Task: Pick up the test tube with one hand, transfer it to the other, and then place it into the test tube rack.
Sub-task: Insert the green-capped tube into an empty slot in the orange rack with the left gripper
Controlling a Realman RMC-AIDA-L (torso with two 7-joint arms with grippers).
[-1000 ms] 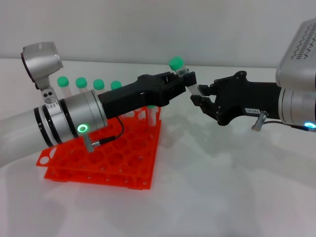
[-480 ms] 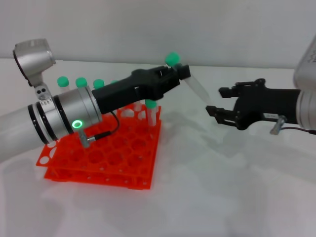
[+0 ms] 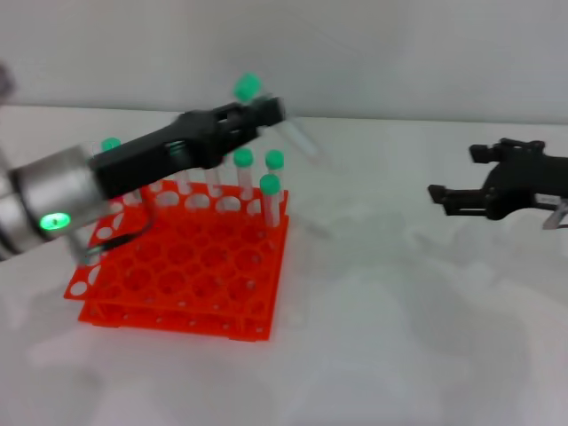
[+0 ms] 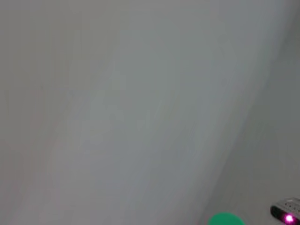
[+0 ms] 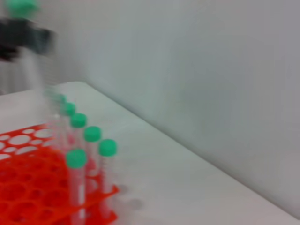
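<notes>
My left gripper (image 3: 269, 112) is shut on the test tube (image 3: 297, 138) just below its green cap (image 3: 247, 86). The tube is tilted, tip pointing right and down, above the far right corner of the orange-red test tube rack (image 3: 177, 277). At the right, my right gripper (image 3: 457, 174) hangs open with nothing in it, well away from the tube. The right wrist view shows the rack (image 5: 23, 187), and the held tube's cap (image 5: 21, 7) beside the blurred left gripper. A green cap (image 4: 226, 219) shows at the edge of the left wrist view.
Several identical green-capped tubes (image 3: 270, 197) stand along the rack's far row and right corner, also seen as tubes (image 5: 77, 178) in the right wrist view. The rack rests on a white table (image 3: 399, 337) before a pale wall.
The right gripper has let go of the tube's tip and drawn back to the right. The left arm has swung left with the tube, bringing it over the rack's far corner.
</notes>
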